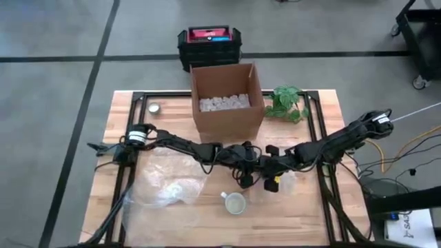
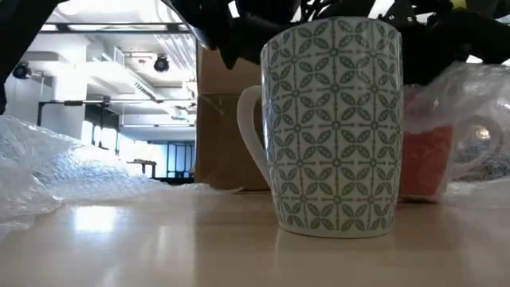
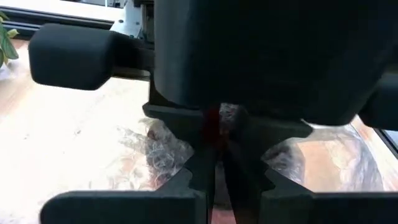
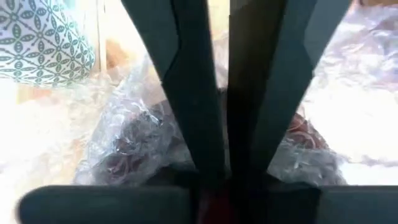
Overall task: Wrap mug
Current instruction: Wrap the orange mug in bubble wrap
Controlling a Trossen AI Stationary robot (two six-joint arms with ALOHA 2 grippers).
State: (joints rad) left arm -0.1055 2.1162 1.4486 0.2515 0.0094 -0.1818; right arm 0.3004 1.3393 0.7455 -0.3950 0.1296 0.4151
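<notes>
Right now the patterned mug [image 1: 235,203] stands upright and bare on the desk [image 1: 303,213], near the bubble wrap [image 1: 167,189]. Behind it, the cardboard box [image 1: 227,100] holds white packing pieces [image 1: 223,103]. The left end effector [image 1: 246,180] and right end effector [image 1: 270,184] meet mid-desk, each clamped on a bubble-wrapped bundle [image 4: 134,146].

My bench: wooden table top [image 1: 317,213] with black frame rails. Open cardboard box [image 1: 227,101] at far side, white packing peanuts [image 1: 223,103] inside. Green plant [image 1: 286,104] just beside box, on its right. Small round tin [image 1: 154,108] near far left corner. Black crate with red lid [image 1: 209,47] on floor beyond table, behind box.
</notes>
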